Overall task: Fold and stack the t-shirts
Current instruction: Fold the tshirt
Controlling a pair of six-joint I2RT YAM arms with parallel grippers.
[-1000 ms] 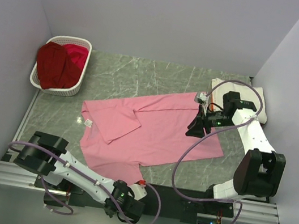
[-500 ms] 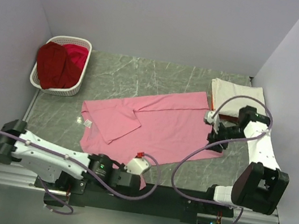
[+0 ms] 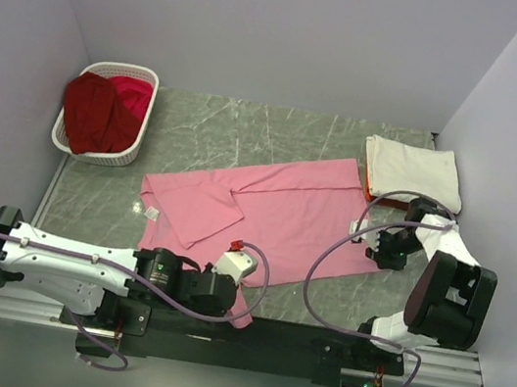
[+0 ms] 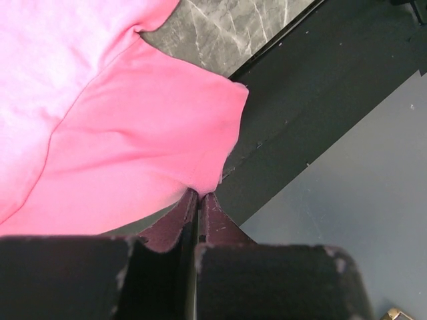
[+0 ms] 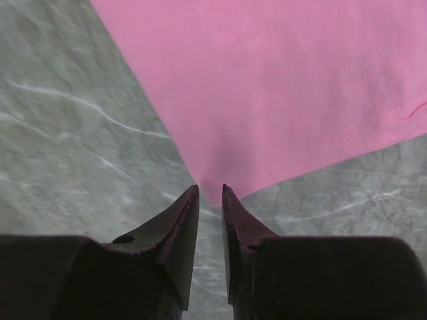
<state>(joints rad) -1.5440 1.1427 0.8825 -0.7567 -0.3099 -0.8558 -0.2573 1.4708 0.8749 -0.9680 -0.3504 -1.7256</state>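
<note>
From above, the pink t-shirt (image 3: 275,211) lay spread and unfolded in the middle of the table (image 3: 250,128). At the far right a cream-white t-shirt (image 3: 412,168) was already folded, on top of an orange-red t-shirt (image 3: 367,184) of which only an edge showed. In the white basket (image 3: 64,136) at the far left, a dark red t-shirt (image 3: 89,111) and a crimson t-shirt (image 3: 130,98) lay unfolded. So I judged the task less than half done: two stacked, one in hand, two left. The left gripper (image 3: 240,315) was at the near corner of the pink t-shirt, the right gripper (image 3: 375,248) at its right corner.

From the left wrist, the jaws were pressed together and pinched the edge of the pink cloth, above the black rail (image 4: 313,87).

From the right wrist, the jaws stood with a narrow gap and the shirt corner lay just at their tips. They did not hold it yet.
</note>
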